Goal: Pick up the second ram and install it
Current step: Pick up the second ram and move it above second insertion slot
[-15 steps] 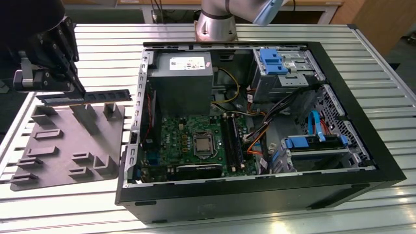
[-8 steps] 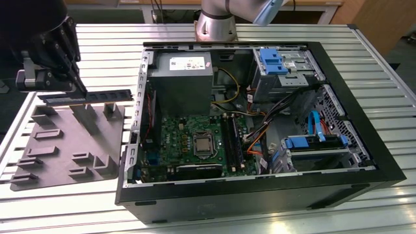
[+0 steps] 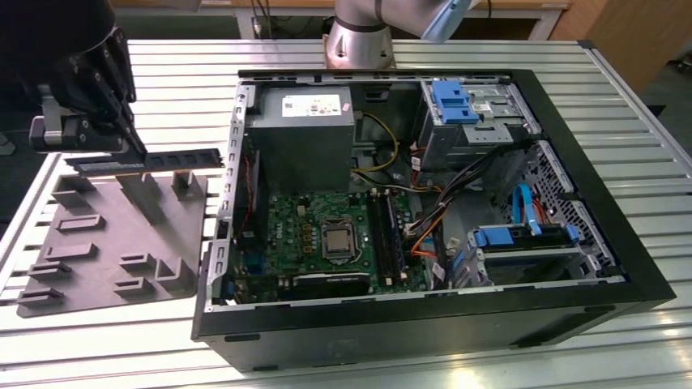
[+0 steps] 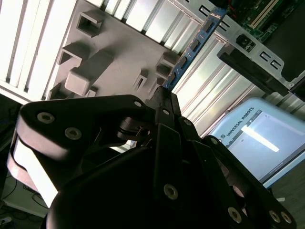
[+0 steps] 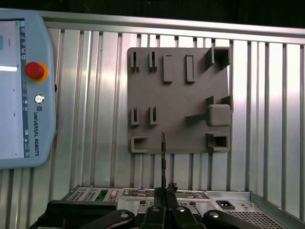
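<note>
You are looking at a table [image 3: 633, 121] built of silver, ribbed aluminium slats with dark grooves between them. In the second wrist view its slats [image 4: 28, 43] glare white under strong light. Beyond the table's far edge in the exterior view stands a light wooden desk [image 3: 519, 5], with a brown wooden panel [image 3: 638, 32] at the exterior view's right.

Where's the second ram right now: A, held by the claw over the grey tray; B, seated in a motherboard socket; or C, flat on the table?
A: the claw is shut on the second ram above the grey tray.
</note>
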Robot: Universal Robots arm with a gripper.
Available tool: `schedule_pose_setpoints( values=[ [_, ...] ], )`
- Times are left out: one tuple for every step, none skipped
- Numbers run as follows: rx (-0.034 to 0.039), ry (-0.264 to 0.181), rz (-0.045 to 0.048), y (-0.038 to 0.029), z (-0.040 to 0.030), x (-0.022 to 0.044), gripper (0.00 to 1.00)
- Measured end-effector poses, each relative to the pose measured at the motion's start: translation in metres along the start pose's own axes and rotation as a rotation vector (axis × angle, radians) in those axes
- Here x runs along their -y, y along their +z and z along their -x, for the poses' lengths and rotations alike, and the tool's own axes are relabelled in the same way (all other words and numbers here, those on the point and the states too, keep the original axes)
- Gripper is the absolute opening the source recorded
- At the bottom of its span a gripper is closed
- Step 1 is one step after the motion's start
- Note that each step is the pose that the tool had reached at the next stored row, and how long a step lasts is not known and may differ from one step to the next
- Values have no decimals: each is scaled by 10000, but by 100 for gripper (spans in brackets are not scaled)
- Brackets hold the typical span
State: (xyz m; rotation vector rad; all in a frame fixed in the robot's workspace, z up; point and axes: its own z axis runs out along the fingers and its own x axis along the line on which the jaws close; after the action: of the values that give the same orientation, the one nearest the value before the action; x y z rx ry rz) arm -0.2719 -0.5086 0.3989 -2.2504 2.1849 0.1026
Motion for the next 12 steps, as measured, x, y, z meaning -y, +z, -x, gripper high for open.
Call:
schedule_pose_setpoints(
  values=[
    [0,0,0,0,0,2,12],
    [0,0,-1,0,0,4,12],
    [0,0,0,0,0,6,12],
    [0,-1,0,0,0,10,12],
    [0,-1,0,-1,0,14,12],
    [-1,-1,0,-1,0,18,12],
    [0,-1,0,-1,0,22,12],
    [0,-1,0,-1,-1,27,12],
    [0,-1,-1,-1,-1,32,12],
    [0,-1,0,-2,-1,45,12],
    [0,-1,-1,-2,-2,54,12],
    [0,-1,-1,-2,-2,58,12]
  ],
)
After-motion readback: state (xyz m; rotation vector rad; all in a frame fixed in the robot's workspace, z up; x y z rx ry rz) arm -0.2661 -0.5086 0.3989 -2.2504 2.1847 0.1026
